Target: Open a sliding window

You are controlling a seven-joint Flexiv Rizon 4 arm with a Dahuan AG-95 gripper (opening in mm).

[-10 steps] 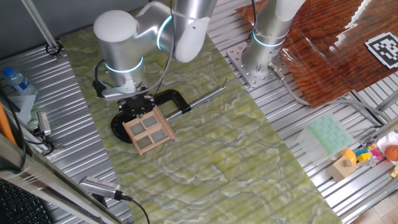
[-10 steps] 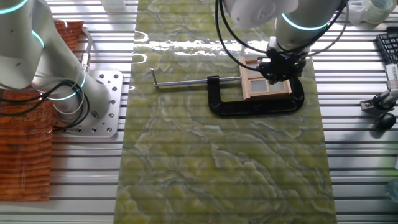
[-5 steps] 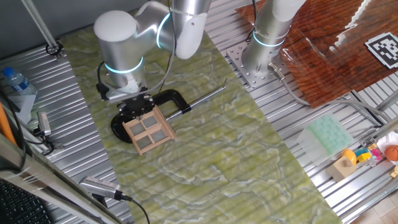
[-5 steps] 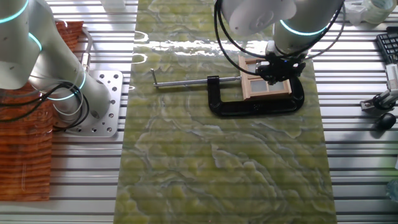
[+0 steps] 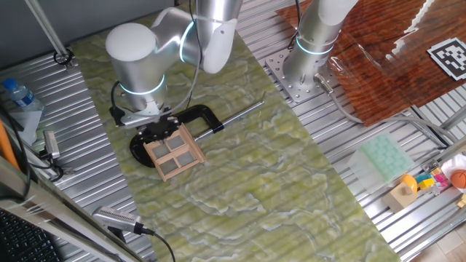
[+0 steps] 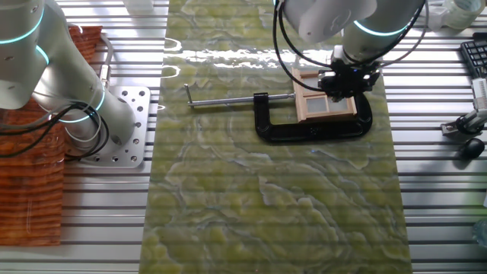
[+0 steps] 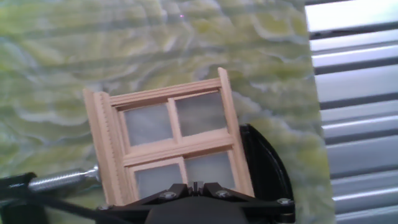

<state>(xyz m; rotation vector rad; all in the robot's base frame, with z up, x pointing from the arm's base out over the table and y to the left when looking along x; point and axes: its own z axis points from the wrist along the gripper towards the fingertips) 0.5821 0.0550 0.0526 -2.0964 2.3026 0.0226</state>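
Note:
The sliding window (image 5: 173, 151) is a small tan wooden frame with a cross divider and four greyish panes. It lies flat on the green marbled mat and is held in a black C-clamp (image 5: 198, 112). It also shows in the other fixed view (image 6: 323, 97) and the hand view (image 7: 171, 140). My gripper (image 5: 160, 130) is low over the window's far edge, near the clamp's body (image 6: 344, 82). In the hand view my gripper (image 7: 196, 185) has its two fingers pressed together, with nothing seen between them, over the lower panes.
The clamp's steel screw rod (image 6: 224, 99) reaches across the mat. A second arm's base (image 6: 114, 125) stands on the ribbed metal table. A water bottle (image 5: 18, 94), tools (image 5: 120, 218) and a tray of small objects (image 5: 429, 182) lie at the table's edges.
The arm and gripper have shifted a little along the window's far edge, towards the clamp's body. The window itself has not visibly moved.

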